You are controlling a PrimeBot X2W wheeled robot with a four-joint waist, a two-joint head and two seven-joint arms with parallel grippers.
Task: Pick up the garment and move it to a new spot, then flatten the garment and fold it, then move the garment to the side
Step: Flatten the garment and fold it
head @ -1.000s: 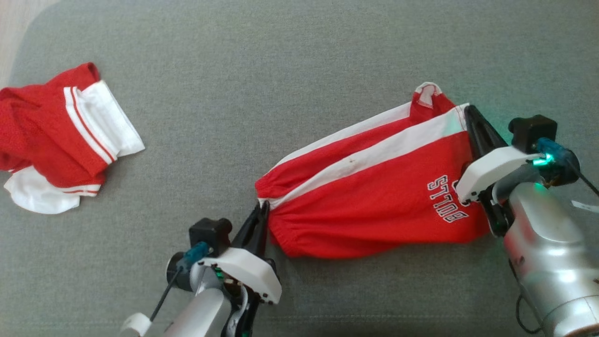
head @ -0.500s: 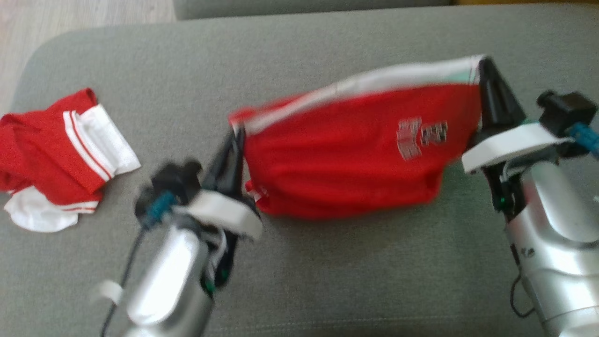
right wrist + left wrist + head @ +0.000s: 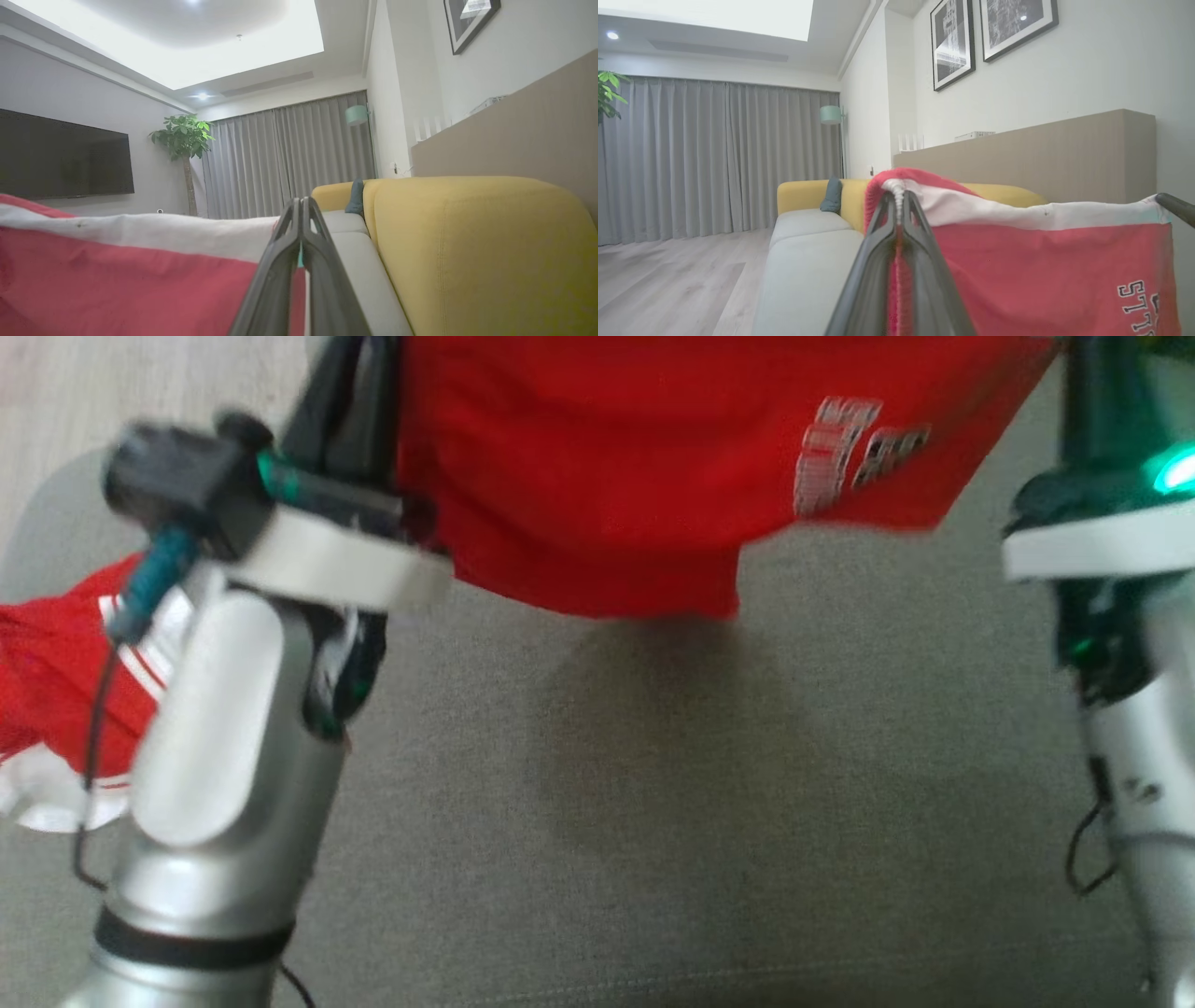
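The garment [image 3: 635,476], red shorts with a white band and white lettering, hangs stretched in the air above the grey cushion [image 3: 653,821]. In the left wrist view my left gripper [image 3: 899,195] is shut on its bunched red and white corner [image 3: 1041,270]. At the other end my right gripper [image 3: 301,201] is shut on the white band's edge [image 3: 117,275]. The head view has both arms raised, left [image 3: 233,709] and right [image 3: 1130,728], with the fingertips and the garment's upper edge cut off by the top of that view.
A second red and white garment [image 3: 47,691] lies crumpled at the cushion's left end, partly behind my left arm. The sofa's yellow backrest [image 3: 467,252] rises close on the right. Wooden floor [image 3: 668,275] lies beyond the cushion's left end.
Both arms have lifted the garment off the cushion and spread it taut between them. The head view has shifted too, so the garment now sits at its top edge.
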